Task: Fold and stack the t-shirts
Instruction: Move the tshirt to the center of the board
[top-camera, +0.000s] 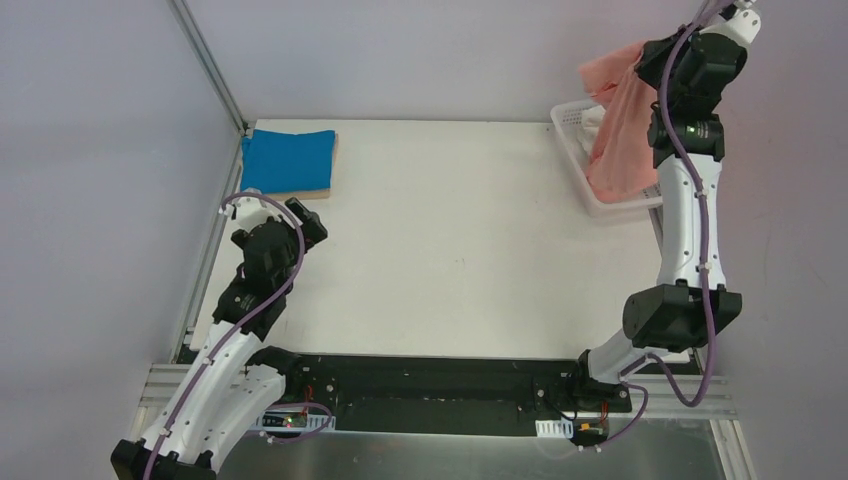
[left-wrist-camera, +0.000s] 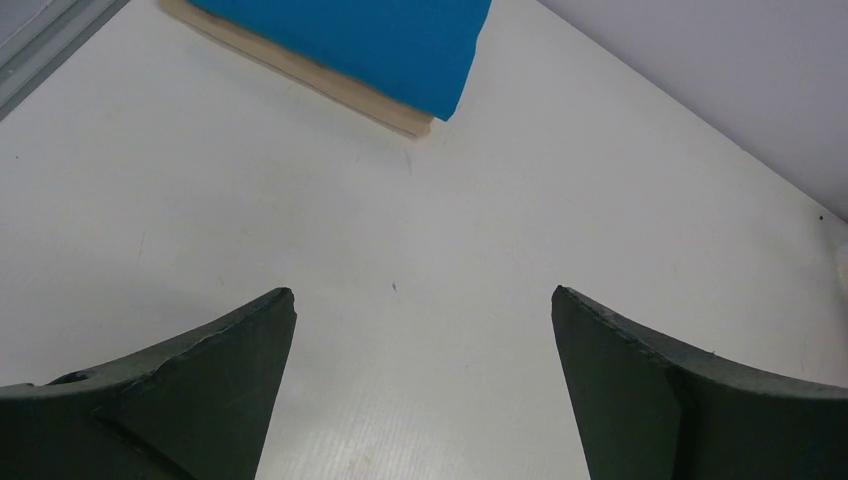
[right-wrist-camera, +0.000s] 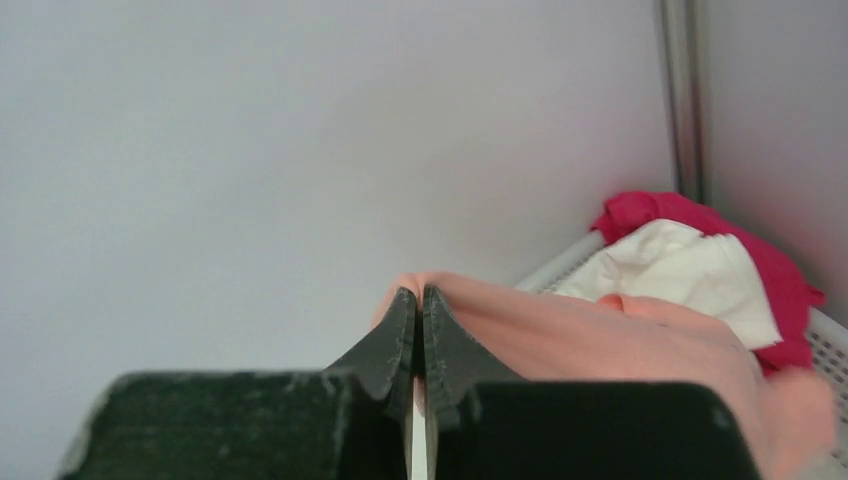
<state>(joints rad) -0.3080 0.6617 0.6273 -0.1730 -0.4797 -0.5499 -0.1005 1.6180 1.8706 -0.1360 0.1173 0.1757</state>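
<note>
At the near edge ran the black mounting rail (top-camera: 430, 385) that carried both arm bases. From its left end the left arm leaned out over the white tabletop (top-camera: 450, 250). The left gripper (left-wrist-camera: 423, 295) hovered low above that surface with its jaws spread wide and nothing between them. Its dark fingers (left-wrist-camera: 200, 390) pointed toward the far-left corner. I judged it was parked there to keep out of the way while staying ready to take cloth.

In that corner lay the bright blue cloth t-shirt (top-camera: 288, 160), already folded into a neat rectangle with crisp edges. It rested on the thin tan board (left-wrist-camera: 380, 105), whose edge peeked out beneath it (the start of the stack, by the look of it).

At the far right the right arm reached high. The right gripper (right-wrist-camera: 420, 300) was pinched tight on a fold of the salmon-pink cloth t-shirt (top-camera: 620, 130). It held the shirt above the white plastic lattice basket (top-camera: 572, 150), presumably so the cloth could clear the rim. The shirt hung as a long, crumpled drape with its lower end at or inside the basket, and I could not tell whether it touched.

In the basket behind it sat a bunched white cloth t-shirt (right-wrist-camera: 680, 270), nestled against a magenta cloth t-shirt (right-wrist-camera: 650, 205). Both were unfolded and not yet dealt with.
</note>
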